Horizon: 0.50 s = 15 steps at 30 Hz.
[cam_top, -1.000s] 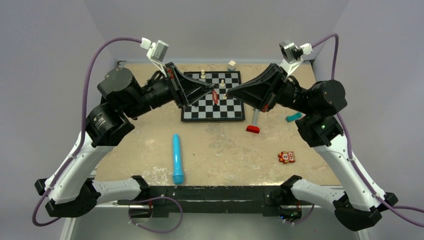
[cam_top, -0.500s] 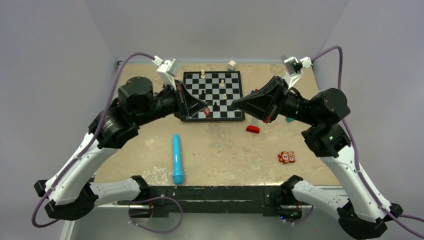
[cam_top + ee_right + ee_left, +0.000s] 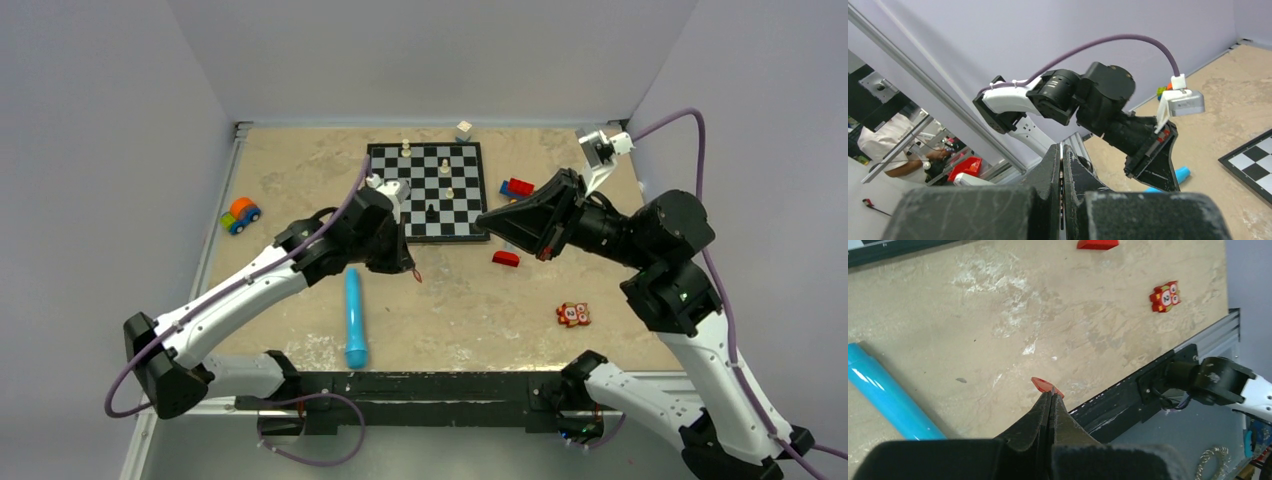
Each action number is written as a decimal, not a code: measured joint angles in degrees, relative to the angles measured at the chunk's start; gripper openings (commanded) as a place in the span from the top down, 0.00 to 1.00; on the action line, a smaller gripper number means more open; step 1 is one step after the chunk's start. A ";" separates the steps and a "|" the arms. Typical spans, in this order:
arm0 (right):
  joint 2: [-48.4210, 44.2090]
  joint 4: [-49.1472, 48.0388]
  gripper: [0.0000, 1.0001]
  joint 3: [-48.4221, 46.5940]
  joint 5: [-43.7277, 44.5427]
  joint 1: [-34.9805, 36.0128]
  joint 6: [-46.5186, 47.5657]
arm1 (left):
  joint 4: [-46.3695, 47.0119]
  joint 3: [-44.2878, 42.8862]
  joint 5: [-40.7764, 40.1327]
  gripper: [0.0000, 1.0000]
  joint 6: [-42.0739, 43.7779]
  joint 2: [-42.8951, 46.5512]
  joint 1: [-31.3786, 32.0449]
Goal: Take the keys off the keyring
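Find the keyring [image 3: 1047,386] low in the middle of the left wrist view, red tip poking out of the left pincer [image 3: 1050,395]. Pinched tight there, with the pincer closed to a thin slit, well above the bare counter [image 3: 998,300]. From above, spot it just under the chessboard [image 3: 428,190] and to the right of the blue tube [image 3: 355,315]. Cannot see the key in any view. Look at the right pincer [image 3: 1061,150]: squeezed shut too, by the lower right corner of the chessboard. Cannot tell about a key inside; too thin to show.

Probably time to put the keyring down. Go down slowly. Keep the pinch tight until touching the counter. Aim for the bare patch between the blue tube and the red block [image 3: 505,258]. Then open just a little and lift straight up, so as not to flick the keyring away. Keep the right pincer shut and well apart.

Now hold this against a second ago. Back then: both pincers tip to tip over the middle of the chessboard, keyring between them. Now: pulled well apart. Swung down toward the lower middle of the frame on the left side, keyring and all. Drawn back to the right on the other side. Toy car [image 3: 240,214] at the left of the frame, no longer hidden.
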<state>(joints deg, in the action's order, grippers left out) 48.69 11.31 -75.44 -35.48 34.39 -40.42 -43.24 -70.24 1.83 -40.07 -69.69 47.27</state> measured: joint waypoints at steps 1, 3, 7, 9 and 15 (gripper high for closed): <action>-0.15 0.52 1.00 0.00 0.09 0.00 0.15 | -0.09 0.59 -0.22 1.00 -0.24 -0.94 0.00; -0.44 1.20 1.00 0.04 0.20 0.00 0.39 | -0.26 1.33 -0.50 1.00 -0.87 -2.73 -0.02; -0.46 2.03 1.00 0.04 0.26 0.00 0.68 | -0.66 1.99 -1.31 0.95 -1.16 -6.88 -0.04; -0.46 2.10 1.00 0.04 0.26 0.00 0.85 | -0.63 2.27 -1.90 0.89 -1.16 -8.79 -0.13; -0.46 3.72 1.00 0.04 0.26 0.00 1.44 | -1.64 2.69 -2.82 0.47 -0.92 -15.85 -0.76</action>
<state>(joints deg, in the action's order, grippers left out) 48.23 15.03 -75.40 -35.22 34.39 -38.98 -44.88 -67.55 -0.99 -40.99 -85.54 46.50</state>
